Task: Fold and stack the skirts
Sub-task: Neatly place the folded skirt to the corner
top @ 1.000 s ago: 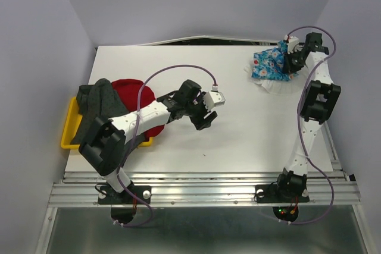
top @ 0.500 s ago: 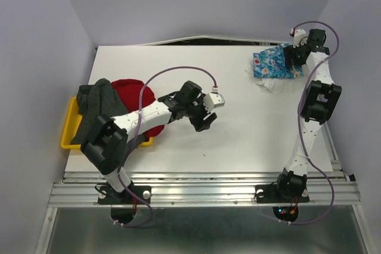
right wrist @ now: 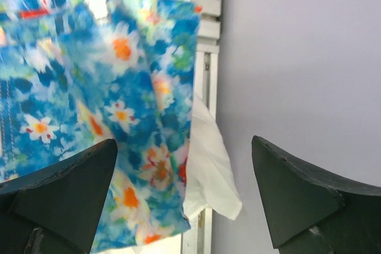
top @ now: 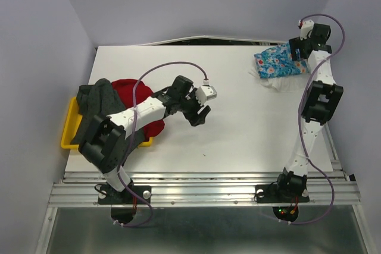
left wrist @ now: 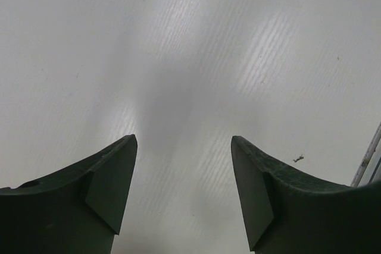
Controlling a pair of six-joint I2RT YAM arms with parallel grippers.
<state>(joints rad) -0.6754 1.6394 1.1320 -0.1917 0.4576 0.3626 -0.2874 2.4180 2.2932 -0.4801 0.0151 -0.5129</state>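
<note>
At the far right of the table lies the folded blue flower-print skirt (top: 275, 62) (right wrist: 89, 87), on top of the white skirt (top: 275, 83) (right wrist: 209, 171), whose edge shows beneath it. My right gripper (top: 297, 48) (right wrist: 184, 141) hovers open above the blue skirt's right edge, holding nothing. The red skirt (top: 132, 100) and the dark grey skirt (top: 97, 106) are heaped at the left on the yellow tray (top: 69, 128). Near the table's middle, my left gripper (top: 199, 115) (left wrist: 183, 138) stands open over bare table.
The table's (top: 238, 129) right edge rail and the side wall (right wrist: 309, 57) are close beside the right gripper. My left arm reaches across the red skirt. A gap runs along the table's back edge.
The right gripper opened and let go of the blue skirt, then drew back toward the far right corner. The skirt now lies flatter. The left gripper shifted slightly left.
</note>
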